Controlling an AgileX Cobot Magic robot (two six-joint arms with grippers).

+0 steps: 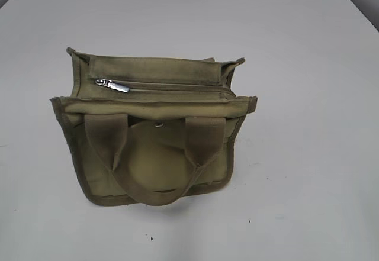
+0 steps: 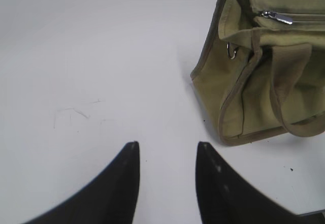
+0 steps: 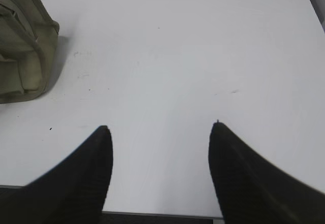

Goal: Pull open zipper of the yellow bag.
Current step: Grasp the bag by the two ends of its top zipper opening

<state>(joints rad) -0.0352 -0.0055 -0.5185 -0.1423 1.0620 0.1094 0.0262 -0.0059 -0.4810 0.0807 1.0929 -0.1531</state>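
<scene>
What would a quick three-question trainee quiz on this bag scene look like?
1. True or false: the zipper on the yellow bag is closed.
2. In the exterior view, the pull tab sits at which end of the zipper: A left, B middle, C right?
3. What does the left pincer hold?

Key:
1. True; the teeth run shut across the top panel.
2. A.
3. Nothing; it is open above the bare table, apart from the bag. The right pincer is open and empty too.
</scene>
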